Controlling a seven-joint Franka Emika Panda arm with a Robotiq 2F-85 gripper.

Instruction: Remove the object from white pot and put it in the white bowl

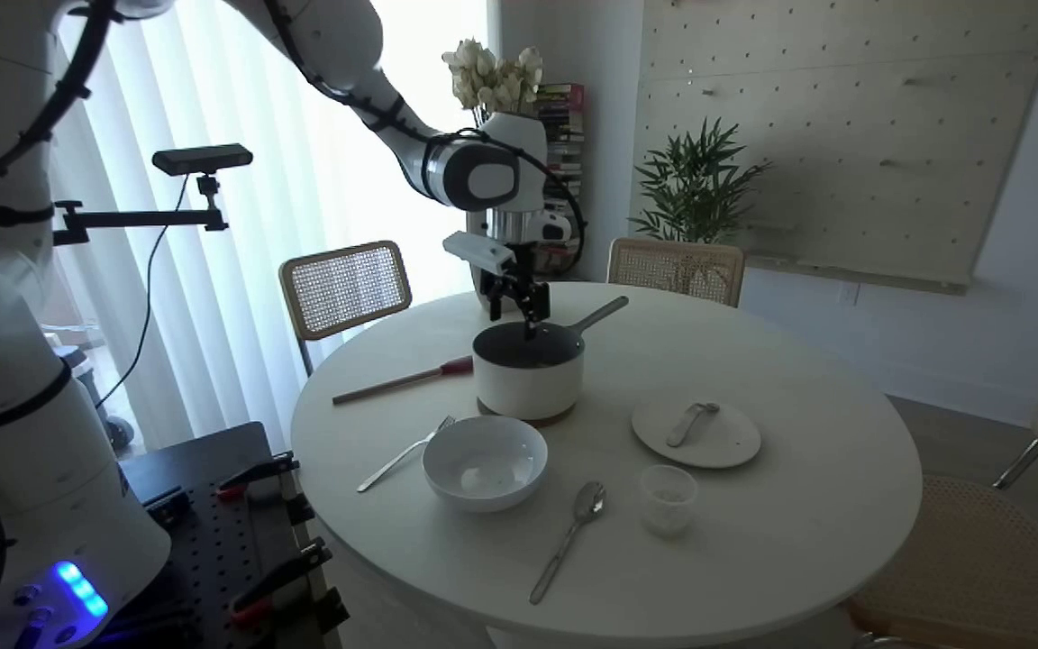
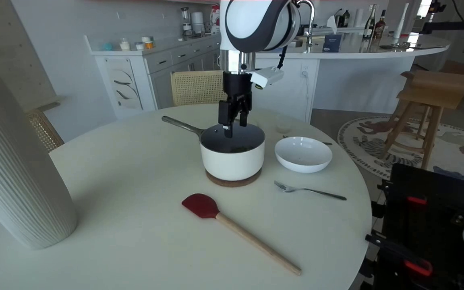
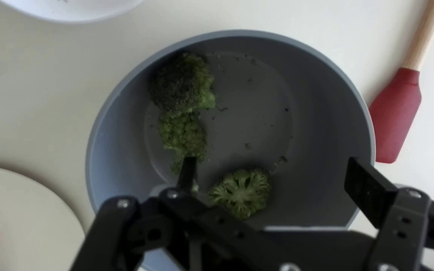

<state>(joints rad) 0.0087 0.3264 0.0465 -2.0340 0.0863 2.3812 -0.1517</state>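
Green broccoli (image 3: 181,82) lies in the white pot (image 1: 530,388), below the jaws, which are spread wide over its dark mouth. In the wrist view, one cut-faced floret (image 3: 241,191) sits beneath the gap between them; two other florets (image 3: 183,131) lie farther from their middle. On the desk (image 1: 798,514), the white bowl (image 1: 483,451) stands off to one side of the jaws, a red-headed spatula (image 2: 242,233) off to another.

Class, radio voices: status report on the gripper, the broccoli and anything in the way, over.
Gripper open at the mouth of the pot. Broccoli pieces inside, none gripped. In the way: pot's wall, between broccoli and bowl.
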